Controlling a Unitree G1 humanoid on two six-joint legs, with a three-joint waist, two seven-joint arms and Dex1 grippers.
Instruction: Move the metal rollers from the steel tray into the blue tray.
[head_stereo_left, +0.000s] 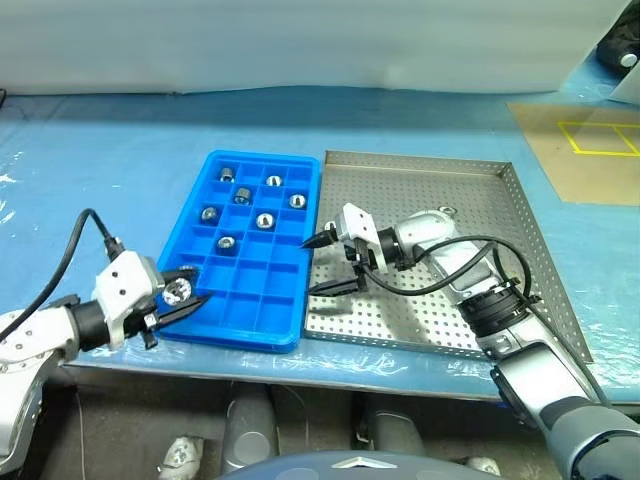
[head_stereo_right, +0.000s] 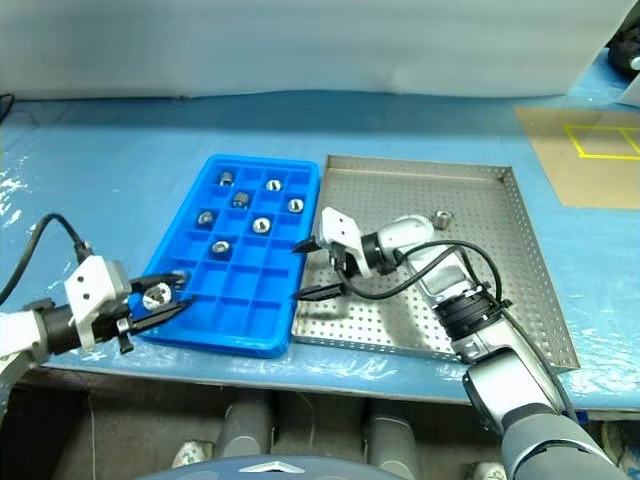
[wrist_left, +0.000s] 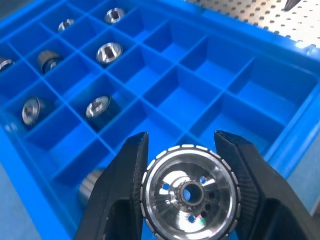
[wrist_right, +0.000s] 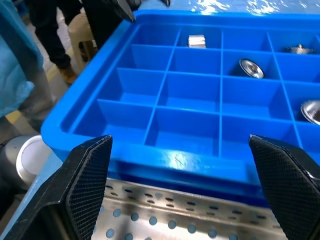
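Metal roller (wrist_left: 189, 194) sits clamped in left pincer (head_stereo_left: 178, 293); right pincer (head_stereo_left: 328, 264) spread wide.

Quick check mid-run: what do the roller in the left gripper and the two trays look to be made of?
Roller: polished metal, mirror-bright with reflections. Blue tray: likely moulded plastic, glossy, uniform colour. Steel tray: perforated sheet metal, dull silver, with a folded rim.

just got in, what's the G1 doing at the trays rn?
It is shifting metal rollers from the steel tray to the blue tray. The left gripper is shut on a roller at the blue tray's near left corner. The right gripper is open and empty, over the seam between the two trays. Eight rollers already sit in compartments; one roller is left on the steel tray.
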